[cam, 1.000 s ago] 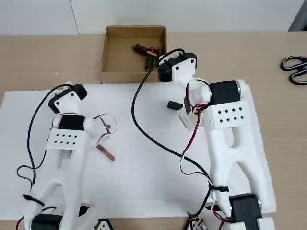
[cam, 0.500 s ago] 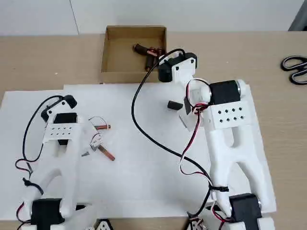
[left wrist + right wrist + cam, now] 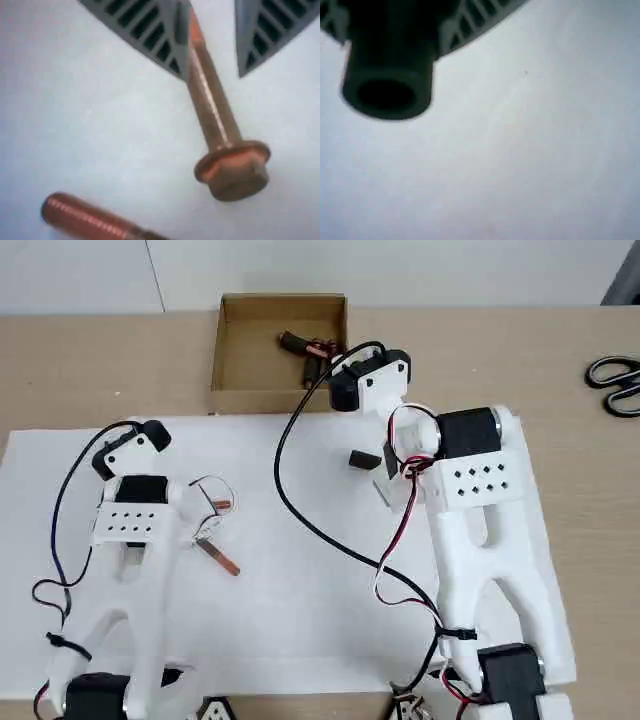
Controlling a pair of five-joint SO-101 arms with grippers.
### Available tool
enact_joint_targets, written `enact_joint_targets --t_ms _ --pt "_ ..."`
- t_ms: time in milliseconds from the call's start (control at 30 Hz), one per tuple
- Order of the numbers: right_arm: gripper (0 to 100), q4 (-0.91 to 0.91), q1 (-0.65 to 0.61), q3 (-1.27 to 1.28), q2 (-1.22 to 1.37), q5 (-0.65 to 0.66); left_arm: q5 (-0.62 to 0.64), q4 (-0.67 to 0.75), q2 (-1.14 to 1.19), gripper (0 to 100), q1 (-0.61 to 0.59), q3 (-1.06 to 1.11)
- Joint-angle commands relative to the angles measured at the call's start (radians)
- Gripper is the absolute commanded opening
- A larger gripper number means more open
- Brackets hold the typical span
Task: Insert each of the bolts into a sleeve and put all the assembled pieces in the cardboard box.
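**Copper bolt between my spread left fingers, sleeve pinched in my right**

Copper-coloured, the bolt point(image 3: 220, 125) lies on the white sheet point(image 3: 300, 600) between the fingers of my left gripper point(image 3: 212, 72). That gripper stands spread: the shank rests against one finger, the other finger is clear of it, and the hexagonal head points out past the tips. A second bolt point(image 3: 222, 560) lies just beside it on the sheet, apart from my fingers.

My right gripper point(image 3: 372, 468) is pinching the black sleeve point(image 3: 387, 85), its open end facing outward, over the sheet on the near side of the cardboard box point(image 3: 228, 350). The box sits on the wooden table point(image 3: 100, 350), just past the sheet's far edge. Dark and copper pieces point(image 3: 308, 345) lie in its right-hand part, close beside my right wrist.

A black cable point(image 3: 285, 480) loops from that wrist down across the sheet, between my two arms. Scissors point(image 3: 615, 380) lie at the table's right edge, well apart from everything else.

The stretch of sheet between my arms is wide, crossed by the cable. My left arm stands near the sheet's left edge and my right arm near its right edge.
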State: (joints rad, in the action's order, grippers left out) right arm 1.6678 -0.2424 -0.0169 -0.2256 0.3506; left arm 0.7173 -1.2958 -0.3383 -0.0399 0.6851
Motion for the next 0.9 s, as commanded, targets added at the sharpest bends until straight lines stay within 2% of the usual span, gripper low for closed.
enact_joint_targets --t_ms 0,200,867 --pt "0.5 -0.024 0.012 -0.005 -0.035 -0.005 0.003 0.043 0.034 6 0.003 -0.038" --pt "0.5 -0.021 0.012 -0.005 -0.035 -0.005 0.003 0.091 0.120 6 0.003 -0.042" --pt "0.5 -0.016 0.012 -0.005 -0.041 -0.005 0.005 0.103 0.288 6 0.000 -0.039"
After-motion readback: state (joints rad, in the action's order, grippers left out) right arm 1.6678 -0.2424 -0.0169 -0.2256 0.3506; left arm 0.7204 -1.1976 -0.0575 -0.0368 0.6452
